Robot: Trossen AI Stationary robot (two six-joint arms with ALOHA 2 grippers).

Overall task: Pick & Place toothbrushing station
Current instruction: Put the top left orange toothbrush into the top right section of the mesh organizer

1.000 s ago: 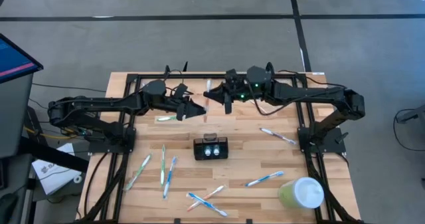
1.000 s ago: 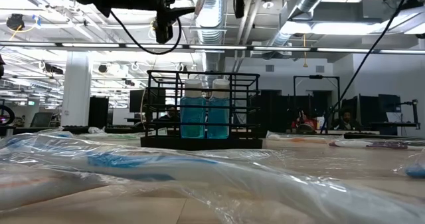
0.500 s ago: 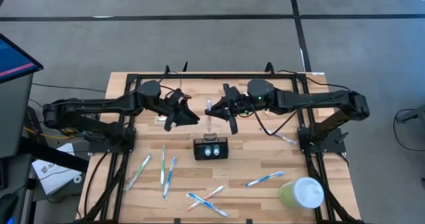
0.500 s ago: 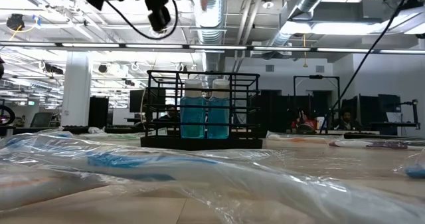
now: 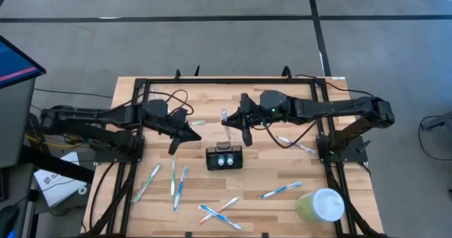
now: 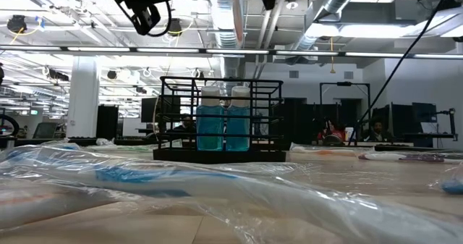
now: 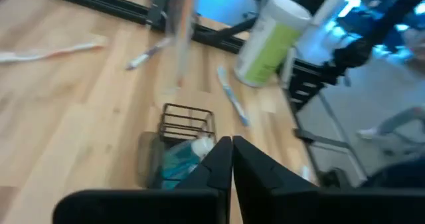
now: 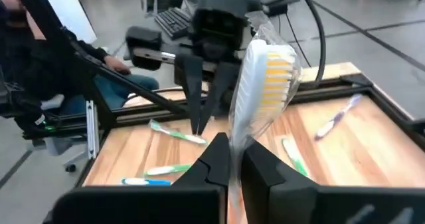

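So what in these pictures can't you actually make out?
- Low view: the wrapped toothbrushes nearest the camera are a blur, and both arms are cut off by the top edge.
- Left wrist view: the black wire holder is motion-smeared, partly behind the shut left gripper.
- Right wrist view: the lower handle of the wrapped toothbrush is hidden inside the right gripper.
- High view: the holder's bottle labels are too small to read.

The toothbrushing station [image 5: 224, 157] was flanked by loose toothbrushes on both sides. Its top was approached from above by the right hand [image 5: 227, 119] with a wrapped toothbrush [image 5: 224, 116]. The near edge was cluttered by scattered toothbrushes [image 5: 176, 180] and a green cup [image 5: 320, 205].
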